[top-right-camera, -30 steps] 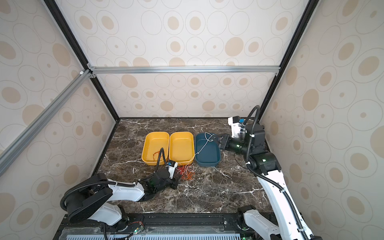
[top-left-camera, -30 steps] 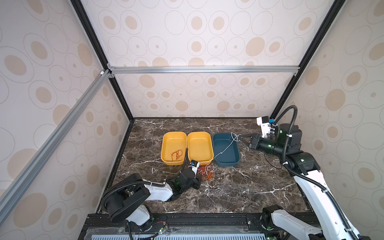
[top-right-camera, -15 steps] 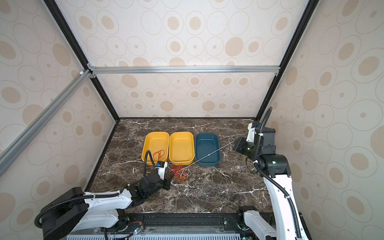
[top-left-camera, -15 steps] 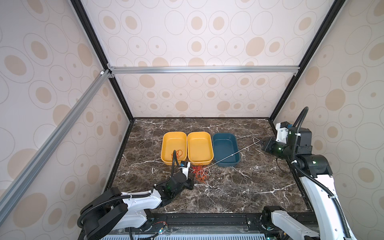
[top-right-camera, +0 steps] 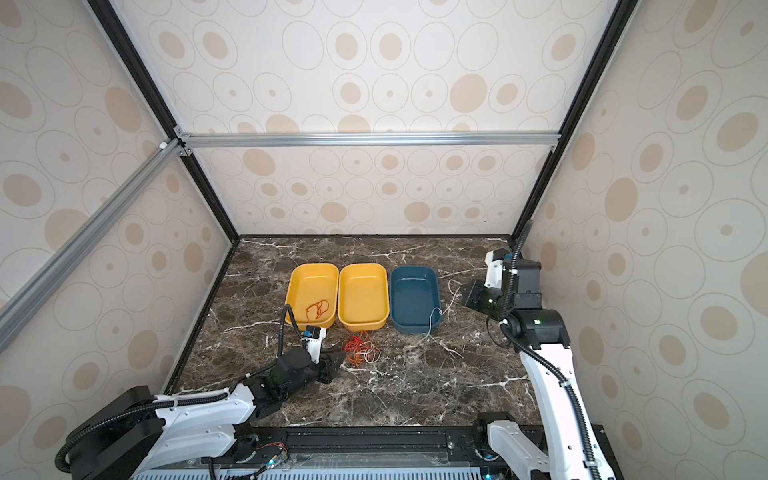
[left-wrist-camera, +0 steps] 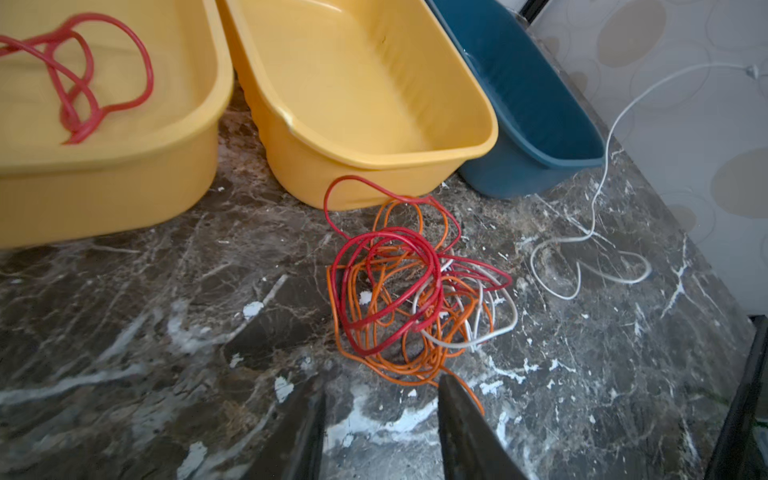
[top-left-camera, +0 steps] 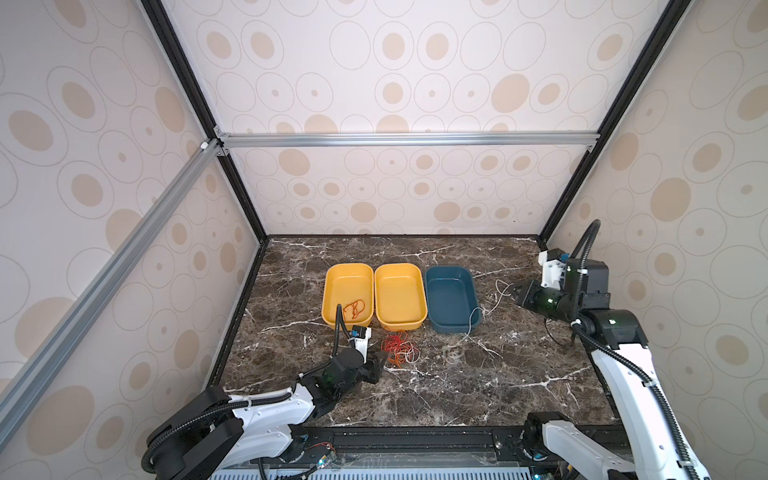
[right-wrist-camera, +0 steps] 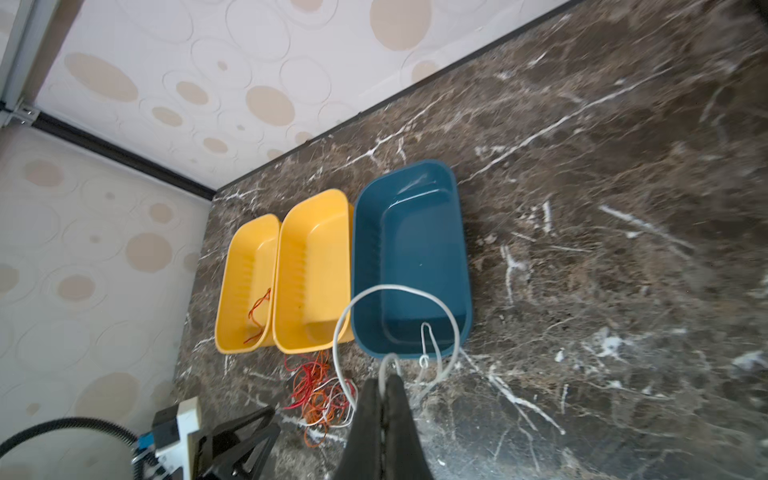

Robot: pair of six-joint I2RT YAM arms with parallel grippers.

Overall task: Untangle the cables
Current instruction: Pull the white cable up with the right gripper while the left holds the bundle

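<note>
Jaws apart, empty on left gripper at 8 o'clock of cable tangle, right gripper clamped on white cable at 3 o'clock of blue bin; hard pull likely slides it free, leaves bin in place.

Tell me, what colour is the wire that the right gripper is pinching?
White. The right gripper holds the white wire, clearest in the right wrist view.

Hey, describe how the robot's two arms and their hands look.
The left arm and right arm are white shells with black joints, each trailing a ribbed black hose. Small green lights glow near the wrists. The left hand and right hand each have two dark tapered fingers.
</note>
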